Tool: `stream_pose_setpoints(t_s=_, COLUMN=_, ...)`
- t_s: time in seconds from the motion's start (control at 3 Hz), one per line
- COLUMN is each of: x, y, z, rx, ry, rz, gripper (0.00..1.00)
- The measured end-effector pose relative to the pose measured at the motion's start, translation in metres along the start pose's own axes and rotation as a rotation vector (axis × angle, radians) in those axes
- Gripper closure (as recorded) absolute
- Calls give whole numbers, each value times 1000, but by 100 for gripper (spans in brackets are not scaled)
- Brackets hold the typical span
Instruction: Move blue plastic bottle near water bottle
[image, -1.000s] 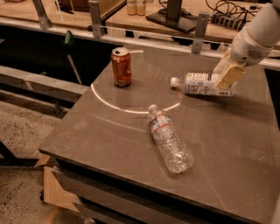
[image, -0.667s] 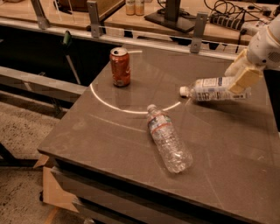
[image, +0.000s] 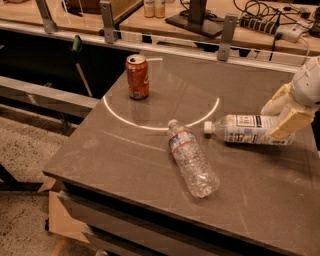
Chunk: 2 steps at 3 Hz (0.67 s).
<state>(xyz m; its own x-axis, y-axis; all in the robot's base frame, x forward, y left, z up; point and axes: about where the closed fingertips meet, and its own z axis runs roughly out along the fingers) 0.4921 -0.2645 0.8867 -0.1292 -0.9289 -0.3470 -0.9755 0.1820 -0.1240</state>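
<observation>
Evidently the gripper (image: 283, 116) clamps the blue plastic bottle (image: 247, 128) by its base, so the cap leads away toward the water bottle (image: 192, 160).

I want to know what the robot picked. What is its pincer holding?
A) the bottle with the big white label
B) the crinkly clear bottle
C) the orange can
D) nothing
A: the pincer, at the right side of the table, is shut on the bottom end of the blue plastic bottle, which lies on its side. The orange can and the water bottle are apart from it.
</observation>
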Motion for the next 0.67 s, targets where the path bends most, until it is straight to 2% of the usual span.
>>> stream_pose_setpoints(t_s=0.33, x=-8, y=25, z=5, rx=-16, ry=22, rz=-32, gripper=85)
stream_pose_setpoints(t_s=0.67, x=-13, y=36, z=4, rx=-14, ry=37, rz=-30, gripper=62)
